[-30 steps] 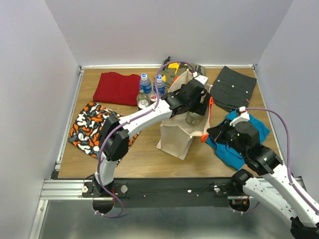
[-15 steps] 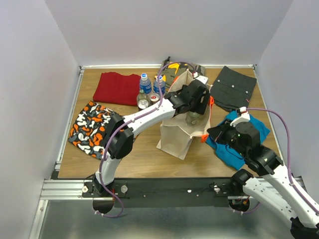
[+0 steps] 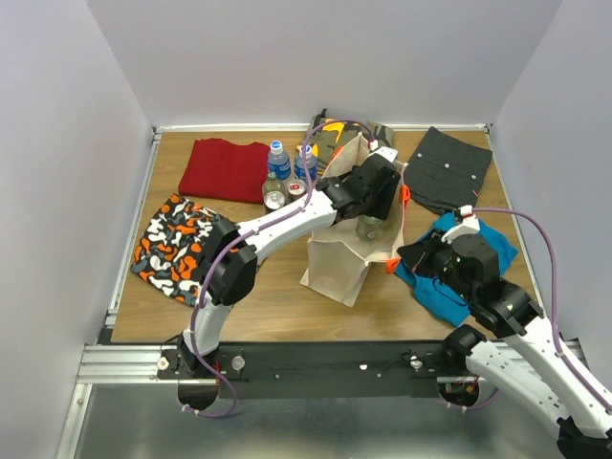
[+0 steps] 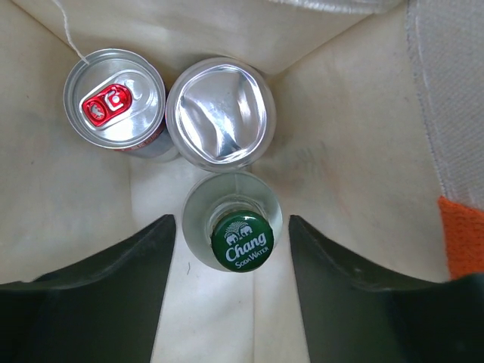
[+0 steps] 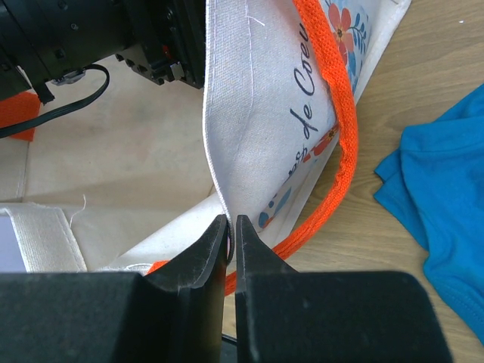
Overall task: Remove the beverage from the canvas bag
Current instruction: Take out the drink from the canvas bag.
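Note:
The canvas bag (image 3: 335, 260) stands upright mid-table, beige with orange handles (image 5: 333, 85). My left gripper (image 3: 371, 203) reaches down into its mouth. In the left wrist view a clear glass bottle with a green "Chang Soda Water" cap (image 4: 242, 242) stands on the bag's floor between my left gripper's (image 4: 231, 223) fingers. The jaws are open, with a gap to the bottle on each side. Behind it stand a can with a red tab (image 4: 115, 98) and a second silver can (image 4: 221, 112). My right gripper (image 5: 231, 221) is shut on the bag's rim (image 5: 253, 113), holding it at the right side (image 3: 406, 253).
Folded clothes lie around the bag: red (image 3: 225, 167) at back left, an orange-black-white print (image 3: 177, 244) at left, dark grey (image 3: 448, 167) at back right, blue (image 3: 459, 282) under the right arm. Two water bottles (image 3: 278, 160) and small cans (image 3: 273, 198) stand left of the bag.
The left gripper's jaws have narrowed inside the bag. The right gripper and the bag have stayed put.

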`<act>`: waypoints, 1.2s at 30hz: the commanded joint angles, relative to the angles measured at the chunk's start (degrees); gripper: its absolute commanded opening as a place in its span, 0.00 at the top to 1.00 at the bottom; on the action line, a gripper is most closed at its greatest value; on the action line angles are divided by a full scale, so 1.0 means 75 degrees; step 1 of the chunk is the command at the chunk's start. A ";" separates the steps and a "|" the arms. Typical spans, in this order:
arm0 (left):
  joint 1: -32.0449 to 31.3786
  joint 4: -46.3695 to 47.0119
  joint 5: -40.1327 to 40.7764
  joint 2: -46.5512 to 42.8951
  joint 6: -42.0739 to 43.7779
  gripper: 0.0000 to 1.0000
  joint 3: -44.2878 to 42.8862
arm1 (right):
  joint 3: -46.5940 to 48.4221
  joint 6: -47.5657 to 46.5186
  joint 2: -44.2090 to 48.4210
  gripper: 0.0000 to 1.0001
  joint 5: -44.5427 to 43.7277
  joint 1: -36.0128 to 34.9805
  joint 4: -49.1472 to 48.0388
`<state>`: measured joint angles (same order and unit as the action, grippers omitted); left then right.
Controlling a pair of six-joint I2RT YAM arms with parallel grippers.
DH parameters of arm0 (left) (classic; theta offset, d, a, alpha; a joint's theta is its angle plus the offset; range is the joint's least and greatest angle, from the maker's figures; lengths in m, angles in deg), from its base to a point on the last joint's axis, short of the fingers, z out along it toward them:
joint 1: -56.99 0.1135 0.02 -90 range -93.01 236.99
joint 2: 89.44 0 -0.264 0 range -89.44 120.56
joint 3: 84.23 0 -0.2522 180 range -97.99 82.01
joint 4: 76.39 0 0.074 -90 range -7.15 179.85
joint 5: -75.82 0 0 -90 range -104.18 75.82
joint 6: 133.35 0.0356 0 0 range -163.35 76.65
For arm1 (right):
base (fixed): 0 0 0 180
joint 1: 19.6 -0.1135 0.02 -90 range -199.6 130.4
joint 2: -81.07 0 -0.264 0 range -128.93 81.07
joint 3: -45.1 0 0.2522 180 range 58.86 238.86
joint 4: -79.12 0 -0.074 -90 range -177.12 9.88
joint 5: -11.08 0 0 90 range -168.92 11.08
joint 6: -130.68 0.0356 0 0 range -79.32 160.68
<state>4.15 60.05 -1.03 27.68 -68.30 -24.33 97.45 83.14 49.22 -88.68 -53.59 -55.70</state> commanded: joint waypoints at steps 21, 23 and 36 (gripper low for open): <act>0.0026 -0.0210 0.0216 0.0356 0.0081 0.42 -0.0481 | -0.0176 -0.0071 -0.0006 0.82 -0.0363 0.0033 0.0405; 0.0037 -0.0187 0.0204 0.0357 0.0081 0.40 -0.0504 | -0.0188 -0.0059 -0.0006 0.82 -0.0363 0.0045 0.0405; 0.0026 -0.0234 0.0251 0.0333 0.0104 0.60 -0.0586 | -0.0188 -0.0060 -0.0018 0.83 -0.0374 0.0033 0.0405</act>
<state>4.15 58.76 -0.66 30.17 -67.99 -27.24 97.23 83.14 49.22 -88.70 -53.59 -55.70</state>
